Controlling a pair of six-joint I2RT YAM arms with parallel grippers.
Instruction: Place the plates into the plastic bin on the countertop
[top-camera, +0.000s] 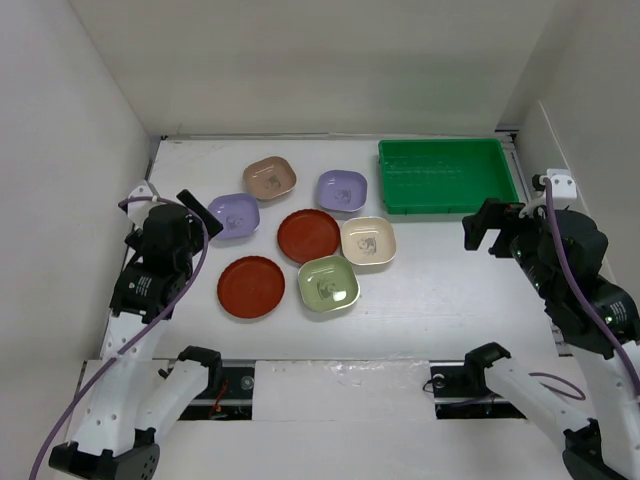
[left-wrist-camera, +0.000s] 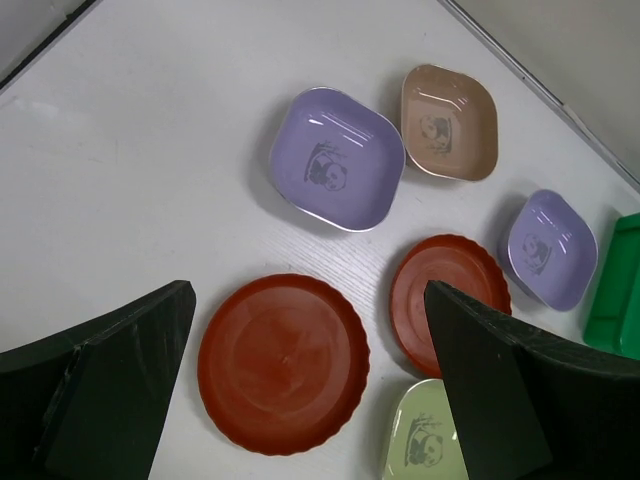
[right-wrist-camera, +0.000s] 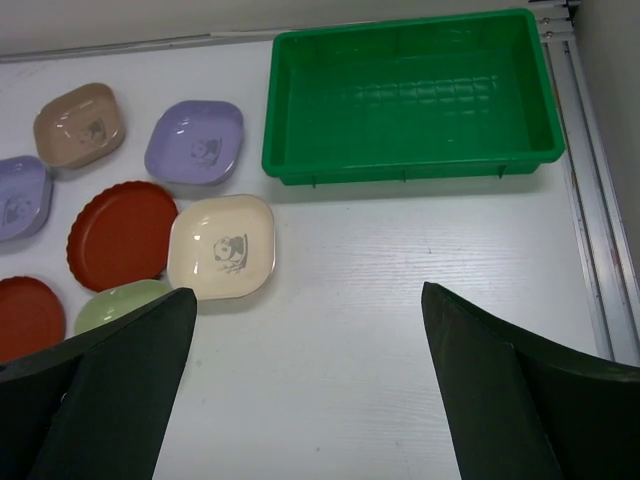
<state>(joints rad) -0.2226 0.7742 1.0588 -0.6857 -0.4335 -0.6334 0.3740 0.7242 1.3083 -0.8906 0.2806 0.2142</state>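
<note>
Only the top view showed all seven plates (top-camera: 308, 236), on the tabletop (top-camera: 450, 290) left of the green plastic bin (top-camera: 447, 178), none touching it. The right wrist view cropped one lilac plate (right-wrist-camera: 18, 197) and one red plate (right-wrist-camera: 25, 315); the left wrist view caught only the bin's corner. Its ribbed floor lay bare. The left end effector (left-wrist-camera: 308, 290) and right end effector (right-wrist-camera: 308, 292) hung released.

- We think this is a robot test lab, not a home.
- We see plain white walls (top-camera: 70, 150) boxing in a white table (top-camera: 440, 320).
- A left arm (top-camera: 150, 285) and a right arm (top-camera: 580, 295) are bolted at its near edge.
- A purple cable (top-camera: 60, 440) hangs off the left arm.
- We see a metal rail (top-camera: 340, 378) along the front.
</note>
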